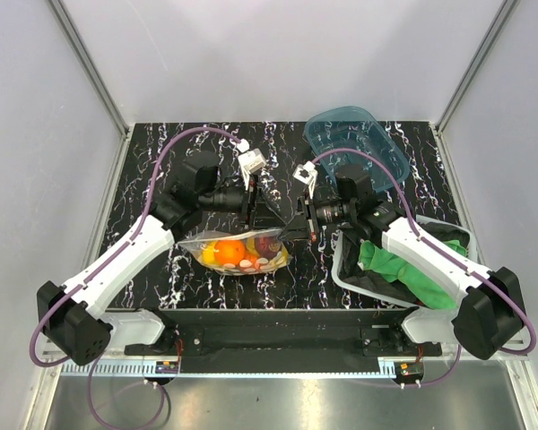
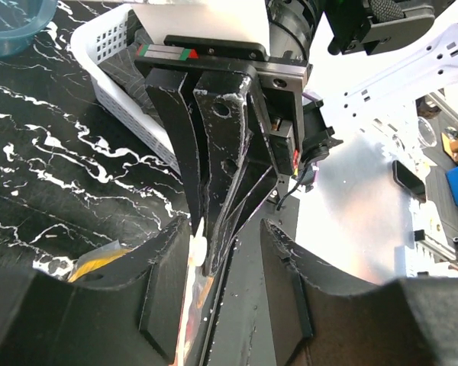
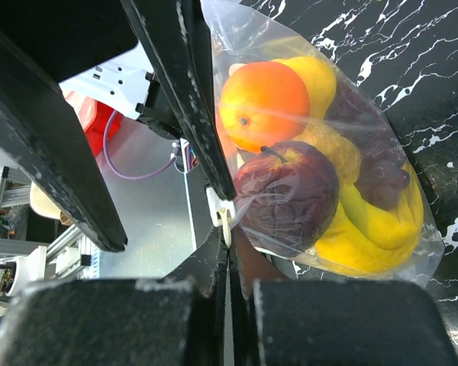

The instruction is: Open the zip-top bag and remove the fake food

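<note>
- black marbled tabletop (image 1: 278, 139), and your zip-top bag (image 1: 242, 253) hangs from your right gripper near the front edge, fake food (image 3: 263, 103) inside.
- your right gripper (image 3: 227, 248) is clenched on the bag's top edge.
- your left gripper (image 2: 225, 259) is released, fingers straddling the right's tips.
- blue tub (image 1: 354, 134) sits at the far right corner.
</note>
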You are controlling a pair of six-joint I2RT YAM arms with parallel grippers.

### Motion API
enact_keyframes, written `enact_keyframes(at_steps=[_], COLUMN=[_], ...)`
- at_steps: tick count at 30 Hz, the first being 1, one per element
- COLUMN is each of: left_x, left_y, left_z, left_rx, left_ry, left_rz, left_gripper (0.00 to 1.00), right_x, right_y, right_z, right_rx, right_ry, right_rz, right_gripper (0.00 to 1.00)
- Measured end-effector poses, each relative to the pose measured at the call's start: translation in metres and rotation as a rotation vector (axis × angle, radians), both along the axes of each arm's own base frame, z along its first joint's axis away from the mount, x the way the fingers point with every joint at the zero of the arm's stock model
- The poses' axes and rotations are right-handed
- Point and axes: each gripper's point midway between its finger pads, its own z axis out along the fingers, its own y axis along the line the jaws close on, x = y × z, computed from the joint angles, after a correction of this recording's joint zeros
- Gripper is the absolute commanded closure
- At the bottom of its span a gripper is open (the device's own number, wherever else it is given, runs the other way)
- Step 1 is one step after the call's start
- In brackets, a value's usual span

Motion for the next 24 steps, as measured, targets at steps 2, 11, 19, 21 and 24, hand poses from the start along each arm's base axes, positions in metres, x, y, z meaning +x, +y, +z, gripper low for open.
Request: enact_keyframes(at_steps=[2,11,19,21,24], left_x=[0.0,0.003,0.004,0.003,0.001], left_y=[-0.001,-0.003,-0.001,0.0,0.002], left_z=[-0.001,-0.012,-0.019,-0.023,-0.029], left_rx=[0.0,0.021,0.032,0.039,0.053], left_ry=[0.004,0.023,0.012,0.019,0.039], left_rz=[-0.003,-0.011,-0.015,-0.013,-0.015], left_gripper=[0.57,0.65,0.66,0.59,0.55], right_x=[0.0,0.001,0.0,0.0,0.002], right_y=[0.0,0.001,0.0,-0.001,-0.001], right_z=[0.001,0.002,-0.002,-0.003,-0.003], right_rx=[0.003,0.005,0.0,-0.001,0.001], right_ry=[0.0,0.0,0.009,0.013,0.009], right_rz=[-0.001,-0.002,-0.004,-0.005,-0.009], right_gripper=[1.0,1.0,1.0,1.0,1.0])
